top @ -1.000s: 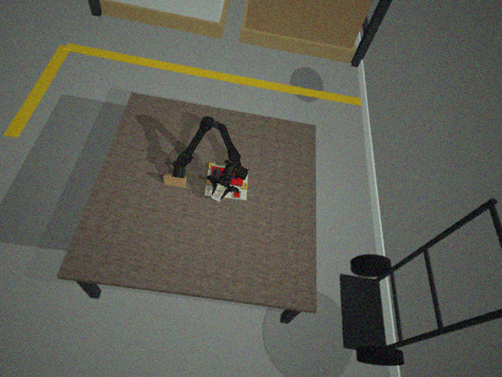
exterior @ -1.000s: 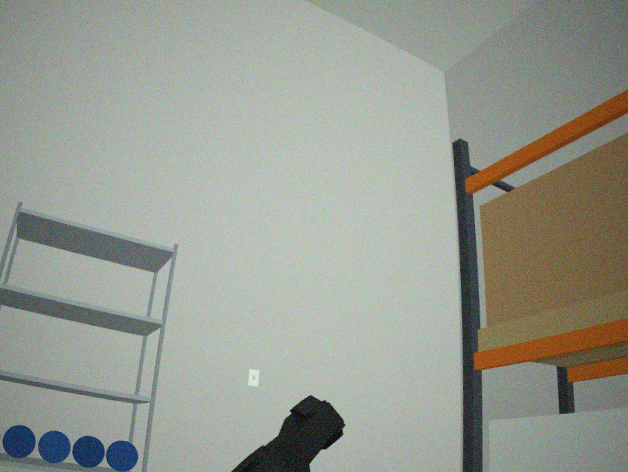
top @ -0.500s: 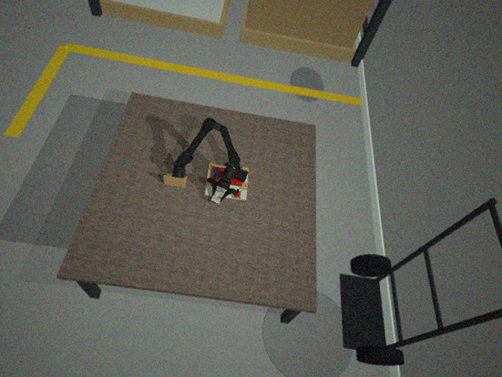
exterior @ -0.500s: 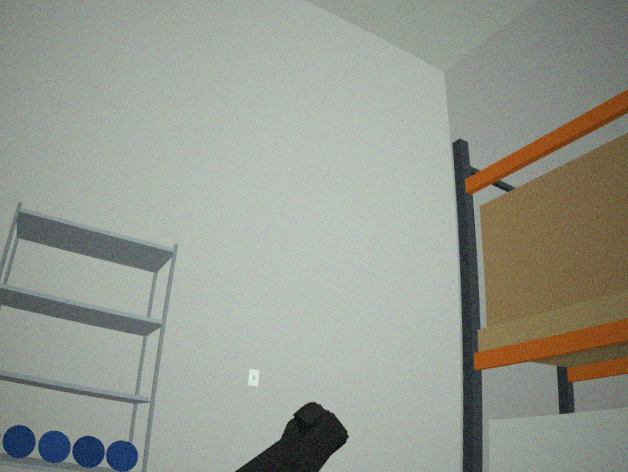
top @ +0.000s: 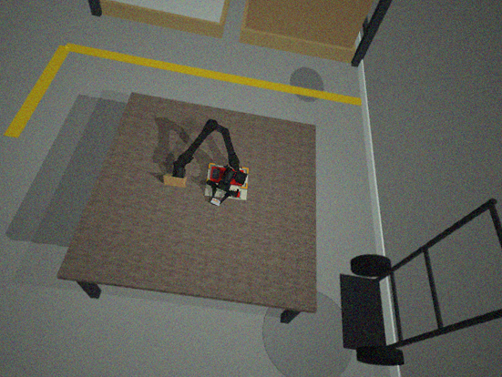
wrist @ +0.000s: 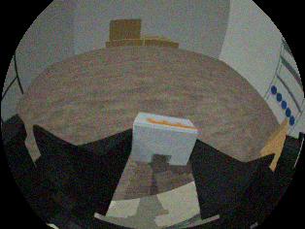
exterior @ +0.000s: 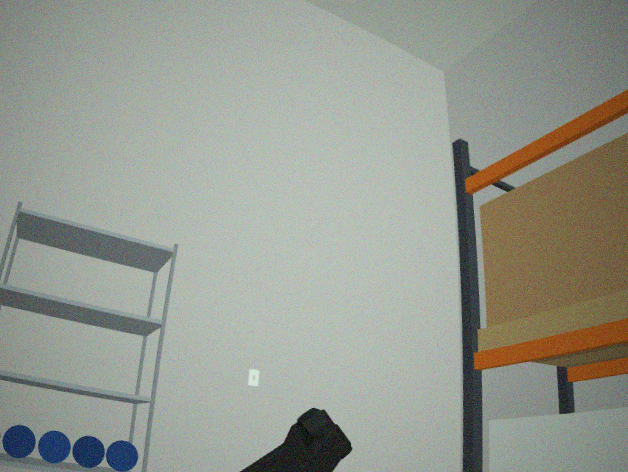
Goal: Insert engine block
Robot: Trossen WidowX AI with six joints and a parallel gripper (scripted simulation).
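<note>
My gripper (top: pixel 216 199) (wrist: pixel 164 137) is shut on the engine block (top: pixel 215 201) (wrist: pixel 163 147), a pale grey-white block with an orange wavy line on top. In the wrist view a notch shows in the block's lower edge, and table shows beneath it. The red car body (top: pixel 222 172) lies in a yellow-edged area of the pale board (top: pixel 243 196) (wrist: pixel 123 209), partly hidden by my wrist. In the top view the block appears just beyond the board's front edge. The opening and its rib cannot be made out. The exterior view shows only a dark part of the arm.
A small red piece (top: pixel 238 194) shows on the board's pale strip beside my right finger. The tan block (top: pixel 174 181) (wrist: pixel 277 146) at the arm's base stands left of the board. The wooden table (top: pixel 188 253) extends around them. A hand truck (top: pixel 362 311) stands off its right side.
</note>
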